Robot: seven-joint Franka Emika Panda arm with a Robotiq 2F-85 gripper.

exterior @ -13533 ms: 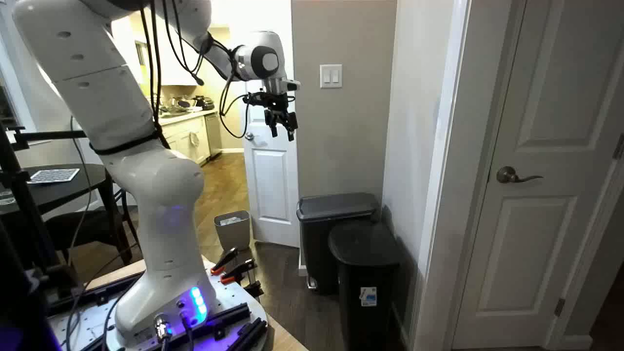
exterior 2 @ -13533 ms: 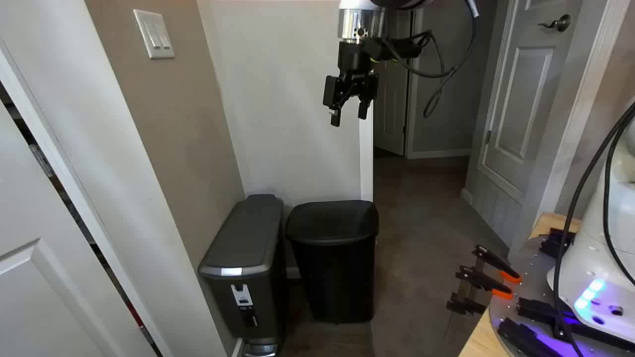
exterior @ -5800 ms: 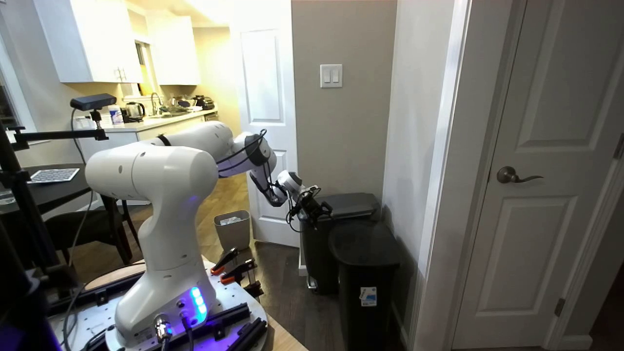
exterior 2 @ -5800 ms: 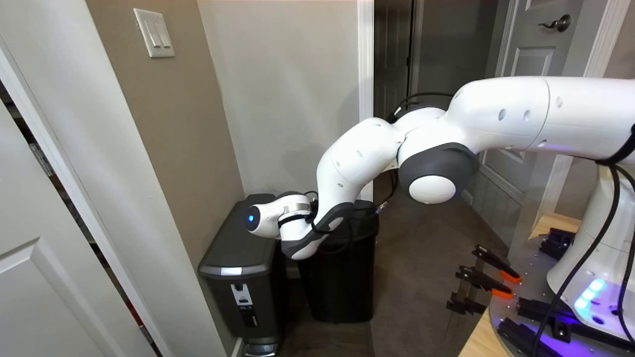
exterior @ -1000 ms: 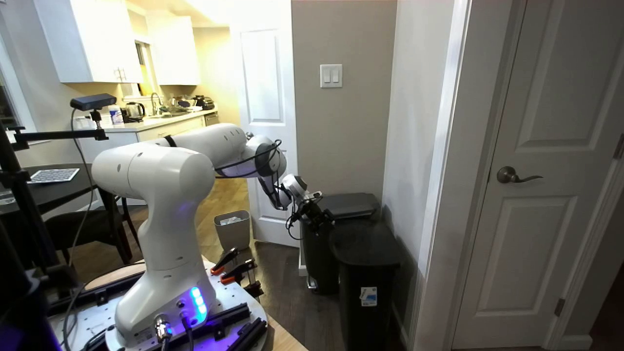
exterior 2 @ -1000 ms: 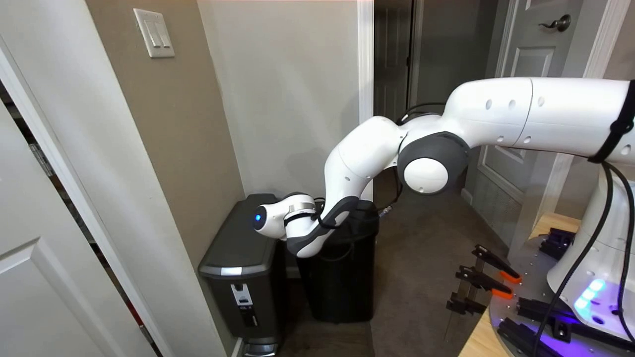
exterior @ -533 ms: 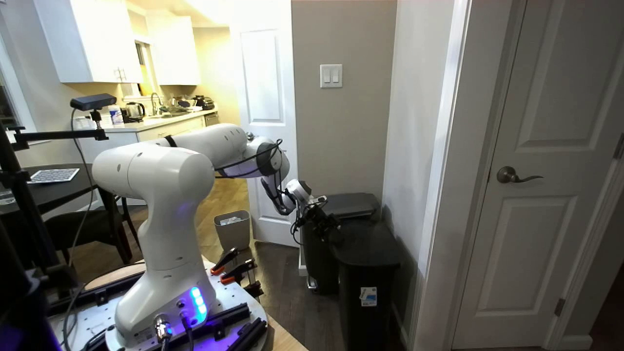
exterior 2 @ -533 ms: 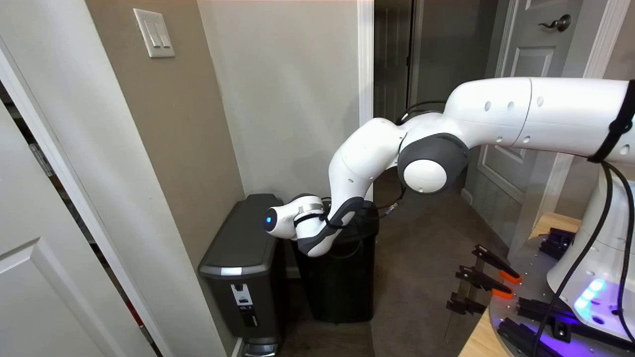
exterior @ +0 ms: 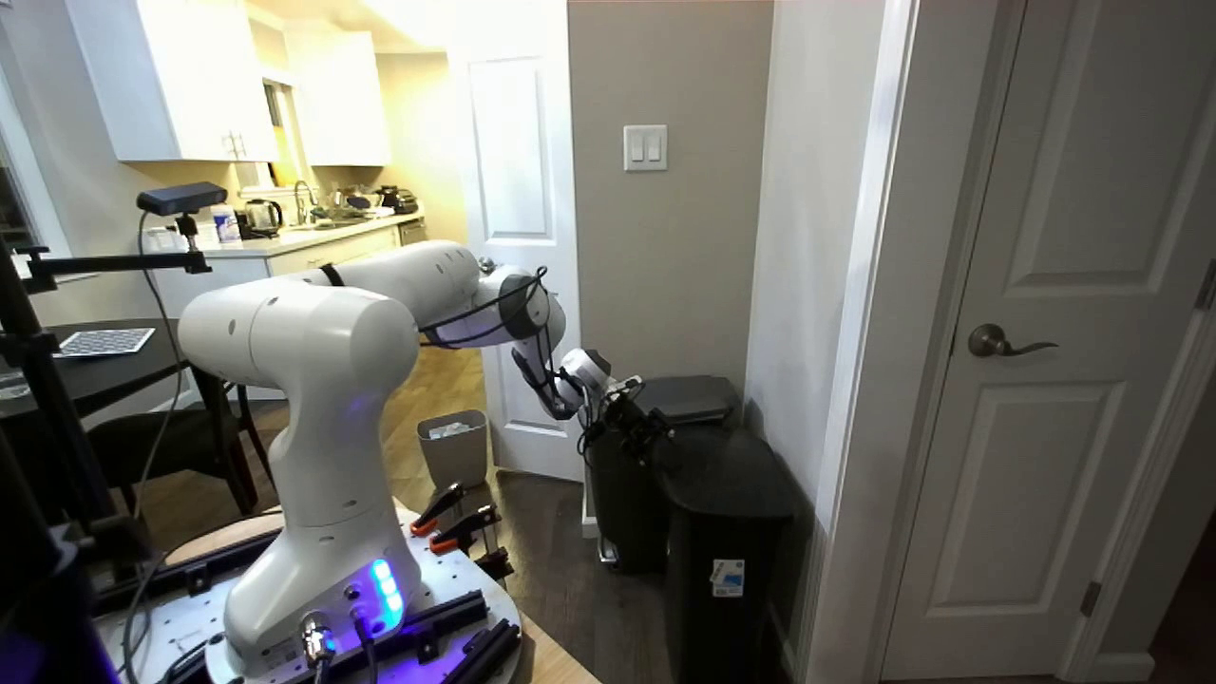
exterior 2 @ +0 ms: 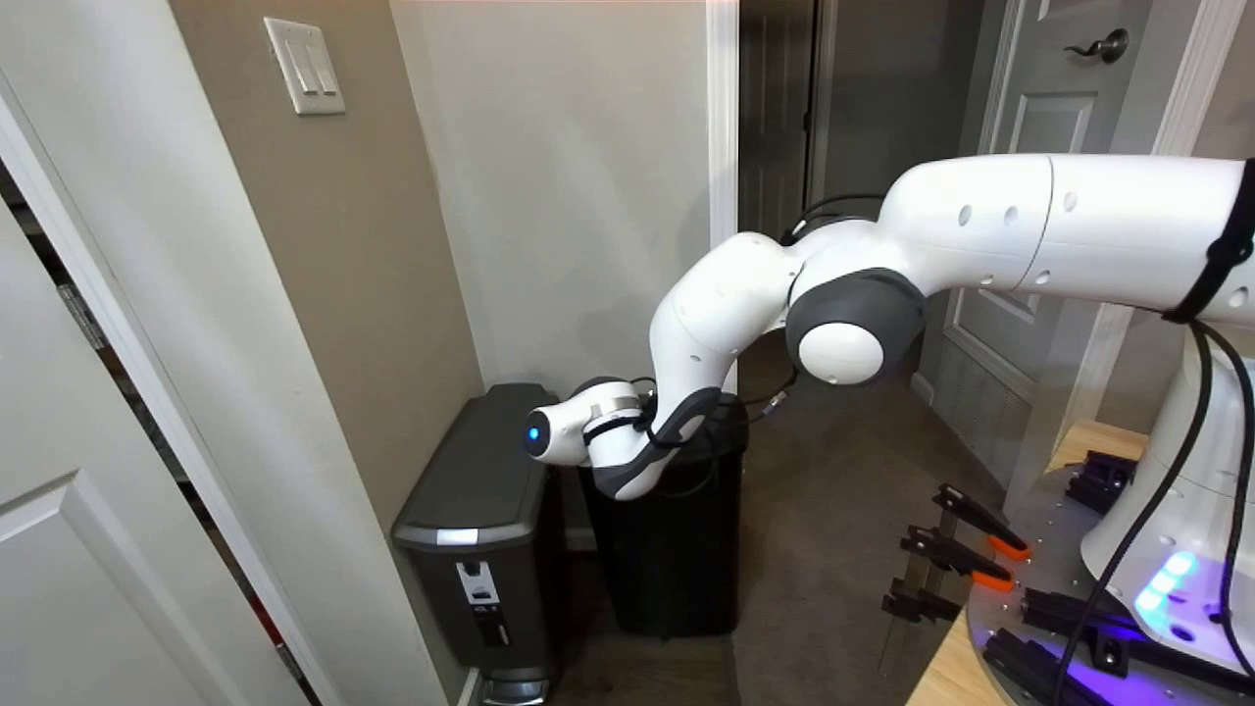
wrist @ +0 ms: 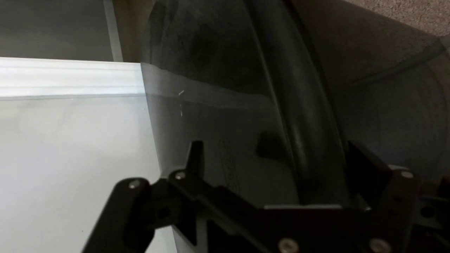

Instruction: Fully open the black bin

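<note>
The black bin point(exterior: 727, 560) stands beside the grey bin in both exterior views point(exterior 2: 667, 564), with a pale label on its front. Its lid point(exterior: 727, 470) looks down on the body. My gripper point(exterior: 660, 442) is at the lid's edge nearest the arm; in an exterior view the wrist hides it. In the wrist view, my gripper point(wrist: 276, 146) is open. One finger is over the glossy lid top point(wrist: 225, 119) and the other is beside the outer side. The lid's rim point(wrist: 306, 119) runs between them. Whether the fingers touch it, I cannot tell.
The grey bin point(exterior 2: 476, 471) stands close beside the black bin, against the beige wall point(exterior 2: 324, 255). A pale wall point(wrist: 70, 158) is behind the lid. A small wastebasket point(exterior: 454, 456) stands by the white door. Clamps point(exterior: 465, 527) stick out from the robot's table.
My gripper came down from high above to the black bin's edge. In the last second it moved slightly towards the bin, and the bin shifted slightly away from the arm. The lid looks unchanged.
</note>
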